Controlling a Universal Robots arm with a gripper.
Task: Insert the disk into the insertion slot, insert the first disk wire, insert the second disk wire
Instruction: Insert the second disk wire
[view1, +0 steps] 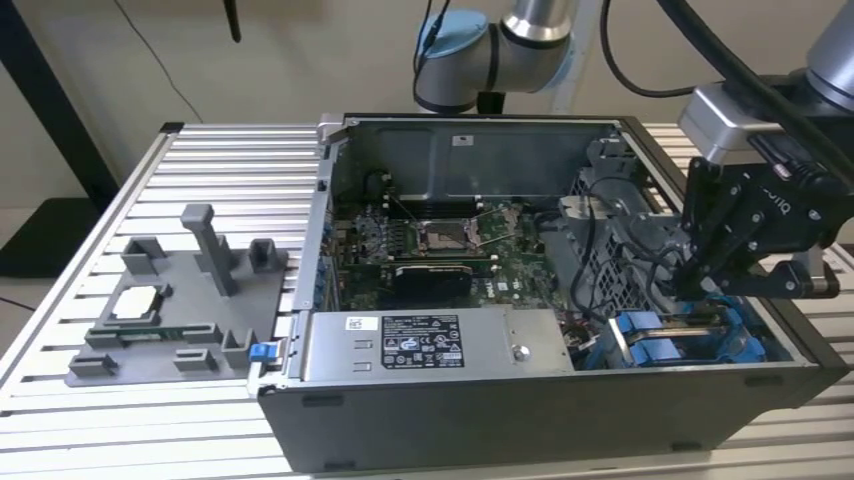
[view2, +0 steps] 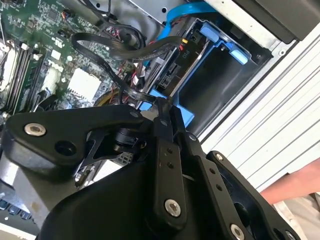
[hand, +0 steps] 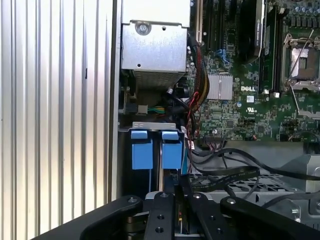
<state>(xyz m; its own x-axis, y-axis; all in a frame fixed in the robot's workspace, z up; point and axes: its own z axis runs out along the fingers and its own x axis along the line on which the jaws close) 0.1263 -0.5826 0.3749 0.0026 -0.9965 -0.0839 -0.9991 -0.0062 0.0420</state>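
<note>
- My gripper (view1: 711, 283) sits low over the insertion slot (view1: 694, 335), at the case's front corner on the exterior view's right.
- Fingers look pressed together in the first wrist view; I can't tell what they pinch.
- White printed label (view1: 419, 341) on the power supply (view1: 434, 343); I'm skipping the print.
- Second wrist view adds black wires (view2: 125, 47) and a person's hand (view2: 295, 185) beside the case.
- First wrist view has two blue tabs (hand: 152, 150).
</note>
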